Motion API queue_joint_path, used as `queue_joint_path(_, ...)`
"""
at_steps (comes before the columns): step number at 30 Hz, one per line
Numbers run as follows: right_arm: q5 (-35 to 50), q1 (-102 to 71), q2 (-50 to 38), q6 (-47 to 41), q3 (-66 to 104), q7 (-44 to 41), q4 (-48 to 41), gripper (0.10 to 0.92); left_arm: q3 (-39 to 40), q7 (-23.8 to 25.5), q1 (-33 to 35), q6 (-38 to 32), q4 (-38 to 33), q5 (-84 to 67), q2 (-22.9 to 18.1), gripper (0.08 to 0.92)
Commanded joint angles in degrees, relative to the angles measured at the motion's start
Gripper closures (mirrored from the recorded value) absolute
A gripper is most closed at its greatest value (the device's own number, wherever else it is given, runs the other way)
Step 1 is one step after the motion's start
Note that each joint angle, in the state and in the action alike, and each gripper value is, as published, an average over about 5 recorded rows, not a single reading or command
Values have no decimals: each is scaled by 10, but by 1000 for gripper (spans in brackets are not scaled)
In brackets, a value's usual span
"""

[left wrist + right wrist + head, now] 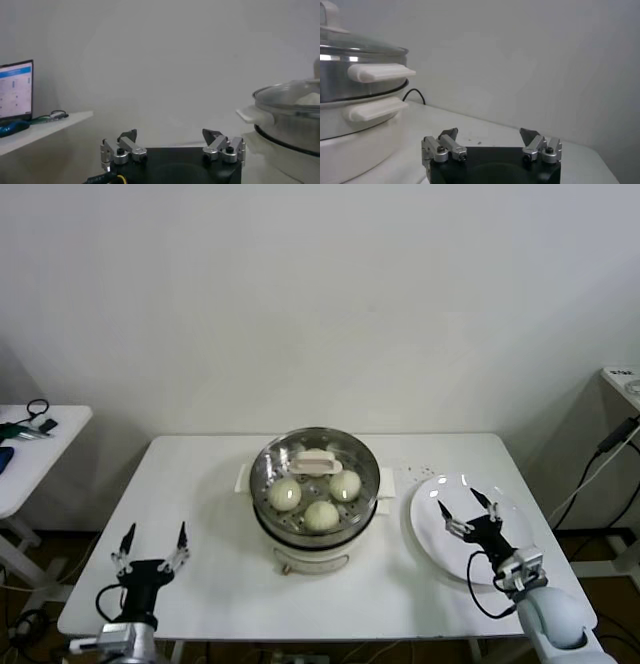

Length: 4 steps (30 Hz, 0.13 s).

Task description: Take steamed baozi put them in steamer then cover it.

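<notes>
The steel steamer (263,484) stands mid-table on its white base. The clear glass cover (350,456) with a cream bar handle (315,461) sits on it. Three cream baozi show through the glass: one on the left (285,493), one on the right (345,483), one at the front (321,515); a fourth is hidden under the handle. My left gripper (152,541) is open and empty near the table's front left. My right gripper (467,507) is open and empty over the white plate. The steamer also shows in the left wrist view (292,117) and the right wrist view (350,80).
An empty white plate (430,509) lies right of the steamer. A side table (30,449) with small items stands at the far left. A shelf edge and cables (615,444) are at the far right.
</notes>
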Motion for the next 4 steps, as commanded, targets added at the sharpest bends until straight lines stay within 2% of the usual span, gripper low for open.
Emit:
queue_joint_path(1, 3, -2, 2, -1, 0, 2, 3, 203, -2, 9, 6, -7, 0, 0, -2, 177)
queue_joint_path(4, 1, -3, 3, 0, 0, 2, 2, 203, -4, 13, 6, -5, -1, 0, -1, 177)
